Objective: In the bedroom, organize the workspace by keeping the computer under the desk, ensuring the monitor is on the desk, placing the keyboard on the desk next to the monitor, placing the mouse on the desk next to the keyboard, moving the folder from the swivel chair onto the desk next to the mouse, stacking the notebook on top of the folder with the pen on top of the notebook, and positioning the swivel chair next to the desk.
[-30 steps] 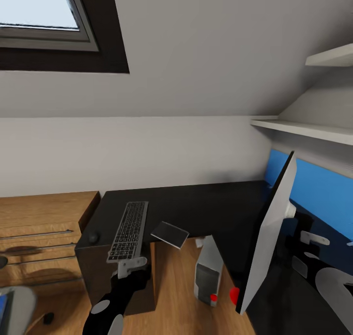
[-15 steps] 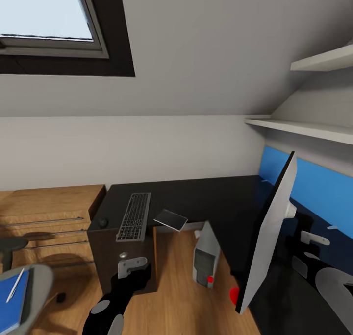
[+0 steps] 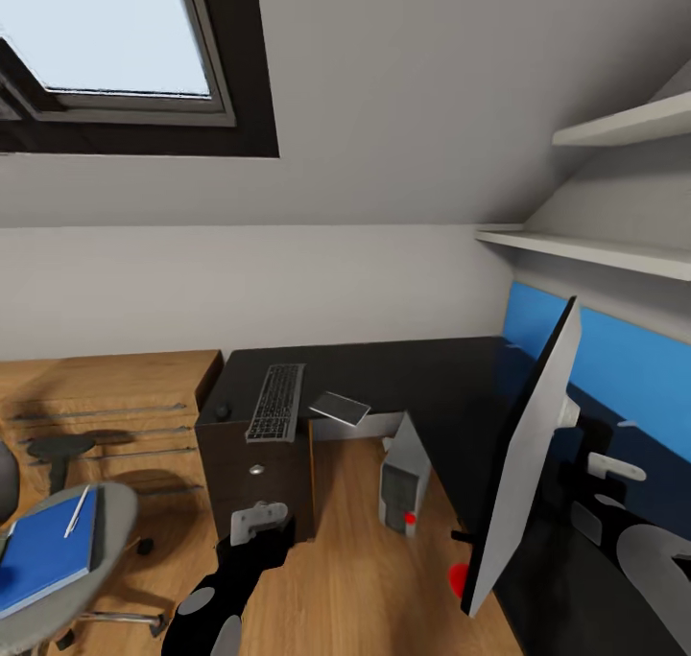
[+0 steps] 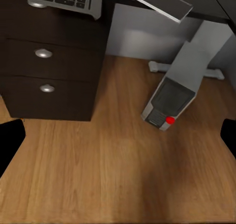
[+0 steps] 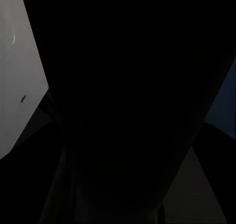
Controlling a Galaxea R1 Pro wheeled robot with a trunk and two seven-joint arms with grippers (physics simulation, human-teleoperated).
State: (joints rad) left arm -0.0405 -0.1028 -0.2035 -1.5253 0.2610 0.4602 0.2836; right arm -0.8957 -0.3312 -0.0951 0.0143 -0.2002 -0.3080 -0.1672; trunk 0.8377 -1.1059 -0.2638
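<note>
Closest in, the robot's black left gripper (image 3: 257, 522) hangs low over the wooden floor with nothing in it; in the left wrist view its two dark fingers sit wide apart at the frame edges, so it's spread and empty. The right gripper I honestly can't call; its wrist view is nearly all black, so whether it's clamping the wide flat monitor with the pale grey back (image 3: 526, 464) tilted up close on the right is a guess I won't make.

Down at the left, the grey padded swivel chair (image 3: 107, 531) carries a blue folder (image 3: 43, 552) with a thin white pen (image 3: 77, 510) lying on it; well apart from the desk. A bit further out, the light grey tower computer (image 4: 177, 86) leans on the floor under the long black-topped desk (image 3: 422, 387). On the desk sit the slim black-keyed keyboard (image 3: 278, 402), a small dark mouse (image 3: 223, 411) just beside it, and a flat grey slab (image 3: 340, 408) overhanging the edge.

My read: keyboard and mouse are placed, so the folder is next; that calls for turning toward the chair and getting the free left gripper down flat onto it.
</note>
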